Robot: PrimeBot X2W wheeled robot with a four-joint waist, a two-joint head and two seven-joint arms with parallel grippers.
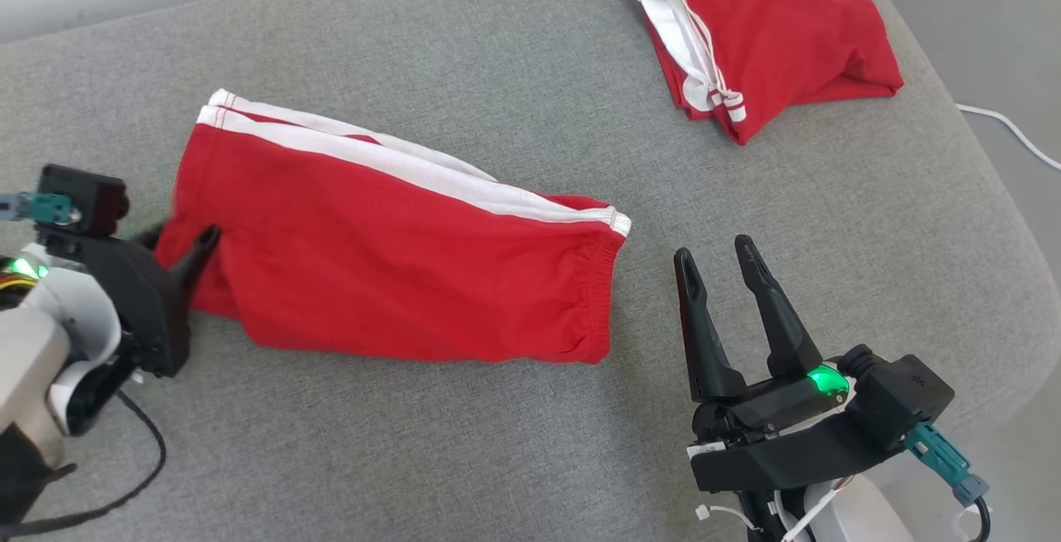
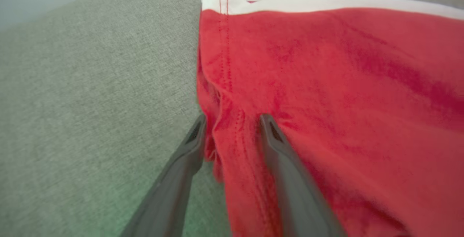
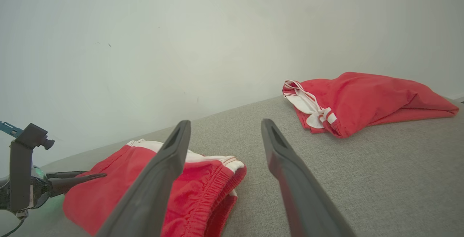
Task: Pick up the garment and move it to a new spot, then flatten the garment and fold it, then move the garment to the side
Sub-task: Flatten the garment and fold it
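Observation:
A pair of red shorts [image 1: 398, 260] with white side stripes lies flat on the grey cushion [image 1: 431, 459], waistband toward the right. My left gripper [image 1: 178, 237] is at its left leg hem and is closing on it. In the left wrist view, one finger rests on the red cloth [image 2: 344, 84] and the other sits just off its edge, so the bunched hem lies between them inside the left gripper [image 2: 232, 121]. My right gripper [image 1: 713, 252] hovers open just right of the elastic waistband [image 3: 206, 190], holding nothing. The right wrist view also catches the left gripper [image 3: 96, 174] at the far end.
A second red garment [image 1: 779, 28], folded with white trim, lies at the back right of the cushion, also seen as a red bundle [image 3: 366, 95] near the pale wall [image 3: 181, 48]. The cushion's right edge drops to the floor, where a white cable [image 1: 1011, 132] runs.

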